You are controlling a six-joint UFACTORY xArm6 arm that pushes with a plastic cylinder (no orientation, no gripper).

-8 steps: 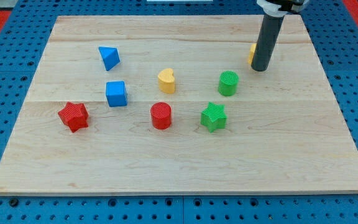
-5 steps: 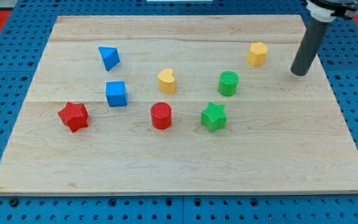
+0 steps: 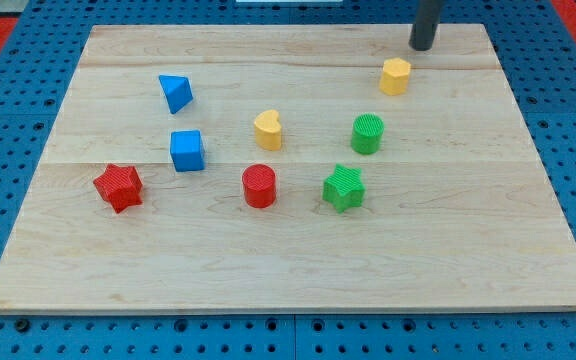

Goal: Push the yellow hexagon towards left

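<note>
The yellow hexagon sits on the wooden board at the view's upper right. My tip is above and slightly right of it, near the board's top edge, a short gap away and not touching it. Only the lower end of the dark rod shows; the rest leaves the view at the top.
A yellow heart lies mid-board. A green cylinder and a green star lie below the hexagon. A red cylinder, a red star, a blue cube and a blue triangle lie further left.
My tip swung from the hexagon's right side to the board's top edge, above it. The yellow hexagon has shifted a little left and up.
</note>
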